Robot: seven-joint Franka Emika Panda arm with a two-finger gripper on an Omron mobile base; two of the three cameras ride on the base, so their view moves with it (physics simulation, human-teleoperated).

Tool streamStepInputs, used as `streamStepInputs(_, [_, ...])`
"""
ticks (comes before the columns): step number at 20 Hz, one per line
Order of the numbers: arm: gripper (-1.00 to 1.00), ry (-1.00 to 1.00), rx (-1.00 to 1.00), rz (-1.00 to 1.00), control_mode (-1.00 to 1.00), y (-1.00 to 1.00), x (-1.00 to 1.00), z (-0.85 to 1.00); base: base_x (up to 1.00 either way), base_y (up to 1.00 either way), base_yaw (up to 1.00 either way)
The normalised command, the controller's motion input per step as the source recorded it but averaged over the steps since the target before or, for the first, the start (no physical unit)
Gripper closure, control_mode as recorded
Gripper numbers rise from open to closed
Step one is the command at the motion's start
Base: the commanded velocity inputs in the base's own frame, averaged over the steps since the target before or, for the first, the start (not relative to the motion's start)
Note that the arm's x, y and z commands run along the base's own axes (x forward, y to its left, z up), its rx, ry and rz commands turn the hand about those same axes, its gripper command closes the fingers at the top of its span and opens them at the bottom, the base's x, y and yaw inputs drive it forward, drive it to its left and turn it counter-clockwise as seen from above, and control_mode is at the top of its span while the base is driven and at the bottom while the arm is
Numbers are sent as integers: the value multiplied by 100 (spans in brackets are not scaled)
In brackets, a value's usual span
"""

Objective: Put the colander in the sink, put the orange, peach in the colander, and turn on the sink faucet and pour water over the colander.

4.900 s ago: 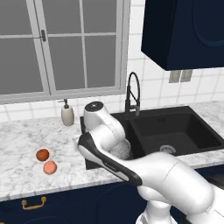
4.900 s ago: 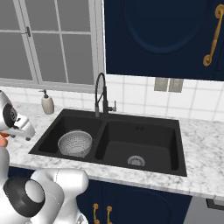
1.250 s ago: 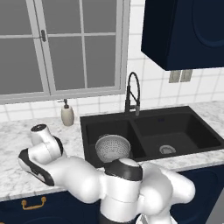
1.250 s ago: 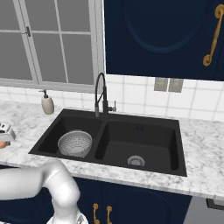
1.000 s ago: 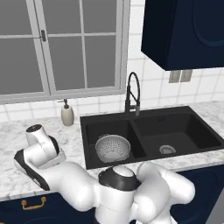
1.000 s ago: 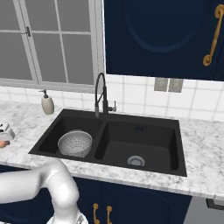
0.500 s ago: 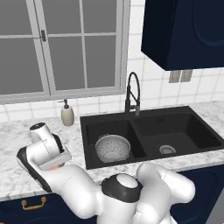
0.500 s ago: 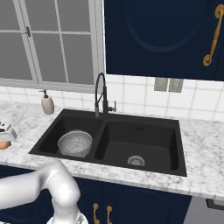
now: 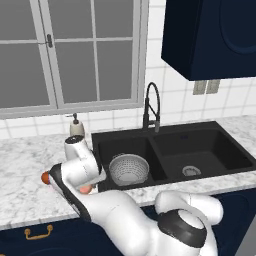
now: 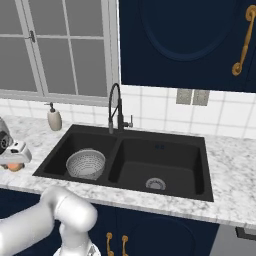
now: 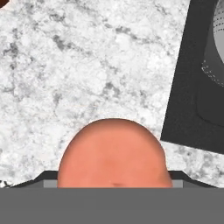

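- My gripper point(image 11: 113, 186) sits low over the marble counter point(image 11: 87, 65); the peach point(image 11: 113, 153) lies right between my fingers, its pale pink-salmon dome bulging up at the bottom of the hand view; my jaws are closed on it, one at each side, their dark tips just peeking out beside the fruit.
- From the left base view the peach point(image 9: 86, 189) peeks out just under my hand, near the counter's front edge; from the right base view it point(image 10: 15, 167) shows as a small pale ball under my hand at the far left.
- The orange point(image 9: 45, 177) rests on the counter just beyond my hand, on the side away from the sink; in the hand view a dark red sliver of it point(image 11: 3, 2) shows at the top left corner.
- The colander point(image 9: 129, 169) stands upright in the sink point(image 9: 220, 150), in the basin nearer my gripper; its perforated wall point(image 11: 215, 48) shows at the right edge of the hand view, past the black sink rim.
- The sink faucet point(image 10: 116, 111) rises behind the divider between the basins, well apart from my hand.
- A soap dispenser point(image 10: 54, 119) stands at the wall behind my gripper.
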Motion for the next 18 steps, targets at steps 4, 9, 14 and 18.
streamStepInputs(4, [100,-2,1,-20,-100,-87,2,17,0,0,0])
streamStepInputs(9, [100,1,0,-20,-100,-81,24,22,0,0,0])
streamStepInputs(14, [100,7,-3,-25,-100,-66,46,19,0,0,0])
streamStepInputs(18, [100,15,-6,-30,-100,-58,53,14,0,0,0])
